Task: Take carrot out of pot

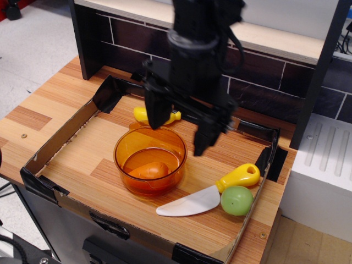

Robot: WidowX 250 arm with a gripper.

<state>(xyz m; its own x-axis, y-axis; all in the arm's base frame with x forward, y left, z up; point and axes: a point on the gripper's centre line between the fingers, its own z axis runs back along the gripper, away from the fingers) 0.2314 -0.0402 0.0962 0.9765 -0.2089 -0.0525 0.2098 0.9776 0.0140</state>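
One carrot (147, 170) lies on the floor of the one pot (124, 144). The gripper (179, 127) hangs above the pot's far rim, spread wide and empty. Right of the pot lie one knife (209, 193) and one green ball (237, 200); behind it, one yellow toy (169, 116).

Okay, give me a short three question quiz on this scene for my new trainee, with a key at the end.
1. True or false: the carrot lies inside the pot.
2. Which object touches the toy knife near its handle: A) a green ball, B) a red cup, C) a blue block?
3. Fill in: the tool hangs above the pot with its fingers spread ____.

Key: 1. True. 2. A, the green ball. 3. Open, holding nothing.
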